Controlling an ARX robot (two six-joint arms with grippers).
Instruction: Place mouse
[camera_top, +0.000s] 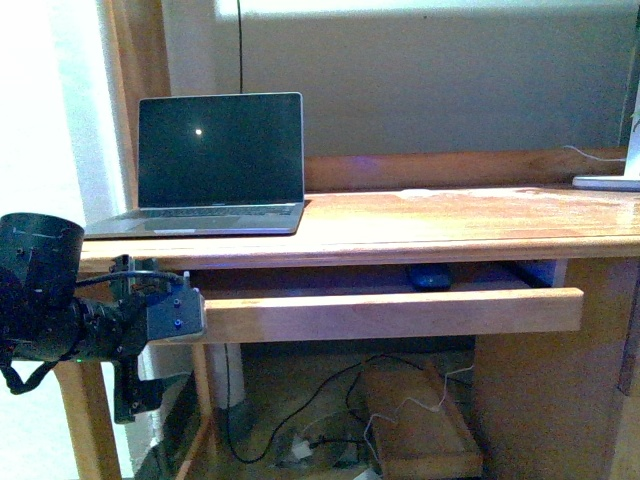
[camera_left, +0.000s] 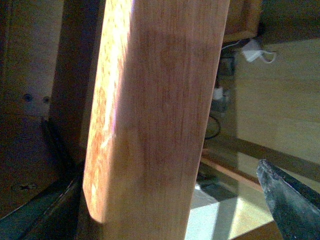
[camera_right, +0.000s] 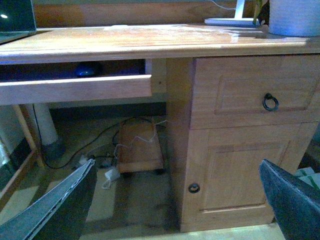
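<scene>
When looking from the front, find the mouse (camera_top: 430, 278) a little right of centre, lying flat inside the pulled-out keyboard tray (camera_top: 330, 290), just under the top of the wooden desk (camera_top: 450, 225) and behind the tray's front rail (camera_top: 480, 308). Looks dark with a bluish shine, half in shadow. Appears also at the upper left of the right wrist view, in the same tray.

At the lower left of the front view, find the left gripper (camera_top: 175, 312) right at the left end of that rail, touching it or very nearly. In the left wrist view, see the rail filling the middle of the frame, very close, and one finger (camera_left: 290, 200) at the lower right corner, apart from the wood, and another, dark, at the lower left corner. Cannot tell how far opened, nor whether gripping the rail.

In the right wrist view, see the right gripper (camera_right: 177, 165) spread wide, one finger in each lower corner of the frame, holding nothing. Faces the cabinet side of the desk, with a drawer (camera_right: 235, 90) carrying a dark ring handle (camera_right: 270, 102) and a door (camera_right: 235, 170) below.

At the upper left of the front view, note an open laptop (camera_top: 215, 165) on the desk, screen dark except one small bright dot. At the far right edge, a white lamp base (camera_top: 605, 182). Lower centre, on the floor, cables (camera_top: 290, 420) and a small wooden trolley (camera_top: 425, 430).
</scene>
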